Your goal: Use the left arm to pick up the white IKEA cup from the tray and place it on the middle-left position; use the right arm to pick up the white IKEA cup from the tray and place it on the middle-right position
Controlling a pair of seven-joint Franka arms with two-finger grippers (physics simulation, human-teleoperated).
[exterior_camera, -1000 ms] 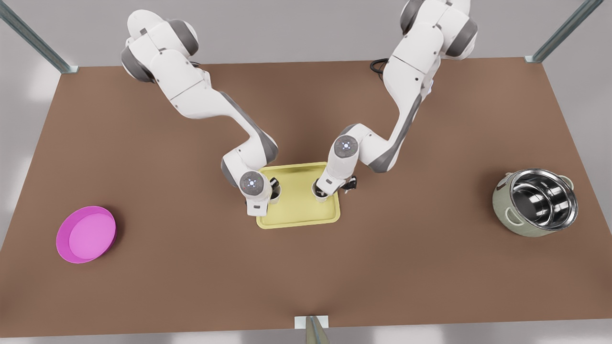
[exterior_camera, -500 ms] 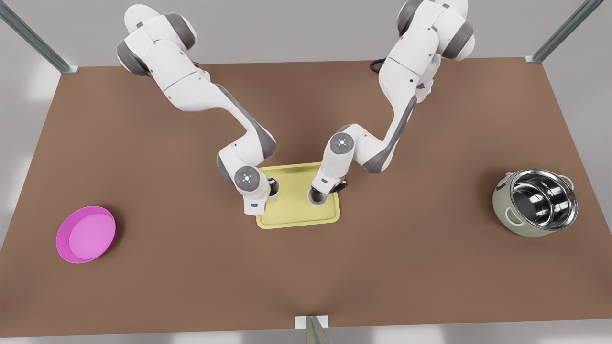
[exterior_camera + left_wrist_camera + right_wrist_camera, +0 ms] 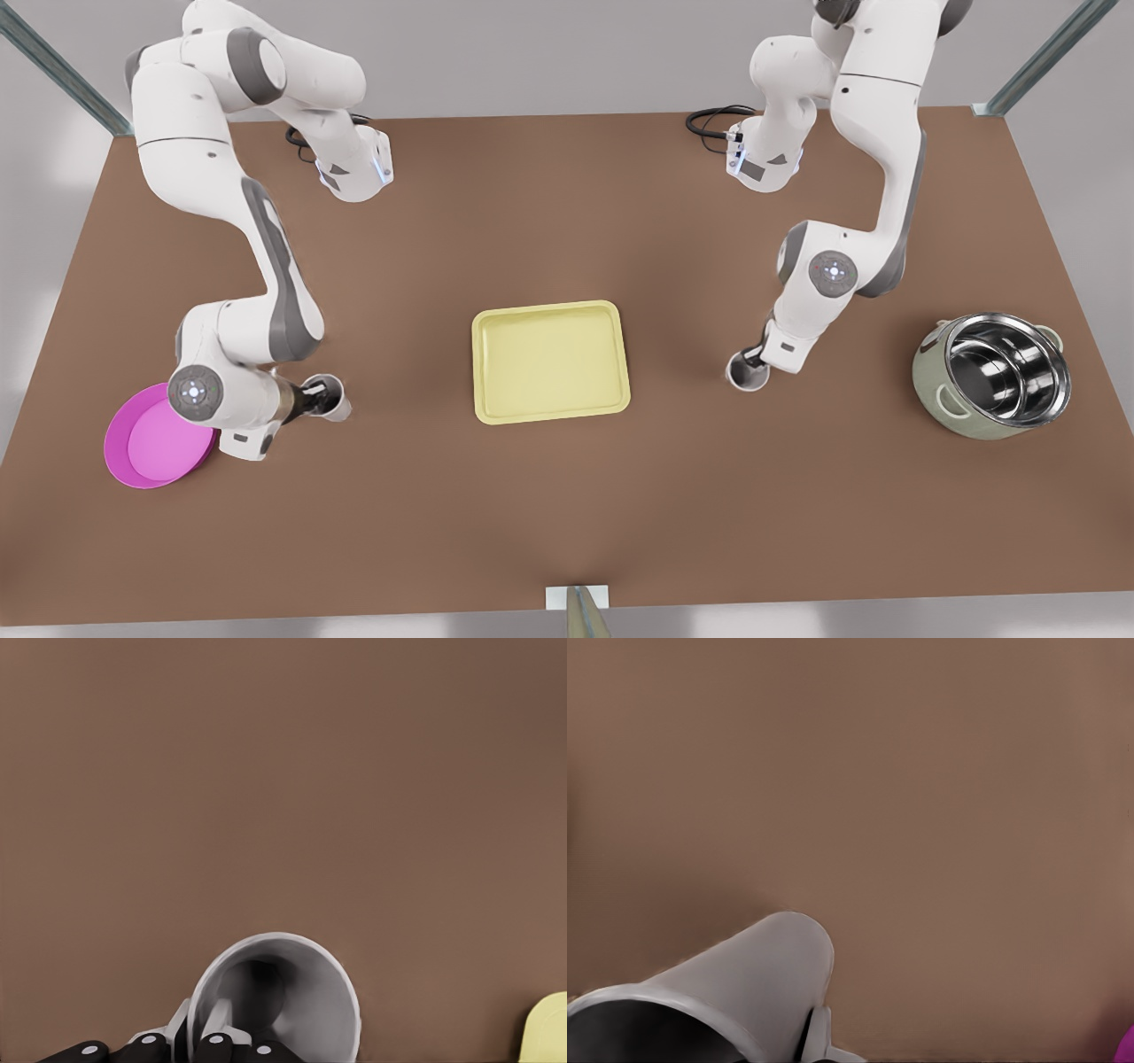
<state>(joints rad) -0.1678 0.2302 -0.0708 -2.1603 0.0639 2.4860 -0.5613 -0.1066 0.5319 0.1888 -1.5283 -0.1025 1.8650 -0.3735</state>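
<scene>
The pale yellow tray (image 3: 549, 363) lies at the table's centre with no cups on it. My left gripper (image 3: 751, 361) is on the front view's right, shut on the rim of a white cup (image 3: 742, 374) between the tray and the pot. In the left wrist view, that cup (image 3: 292, 992) opens toward the camera, with the fingers (image 3: 215, 1047) on its rim and a corner of the tray (image 3: 547, 1028) nearby. My right gripper (image 3: 310, 400) is on the front view's left, shut on a tilted white cup (image 3: 330, 390), whose outer wall (image 3: 744, 983) shows in the right wrist view.
A round magenta plate (image 3: 159, 439) lies just beside the right arm's wrist, and its edge (image 3: 1129, 1047) shows in the right wrist view. A steel pot in a pale green shell (image 3: 997, 372) stands at the front view's far right. Metal posts stand at the table's corners.
Both arms have lifted their cups off the tray and swung outward. One went to the front view's left near the plate. The other went right toward the pot. The tray is now bare.
</scene>
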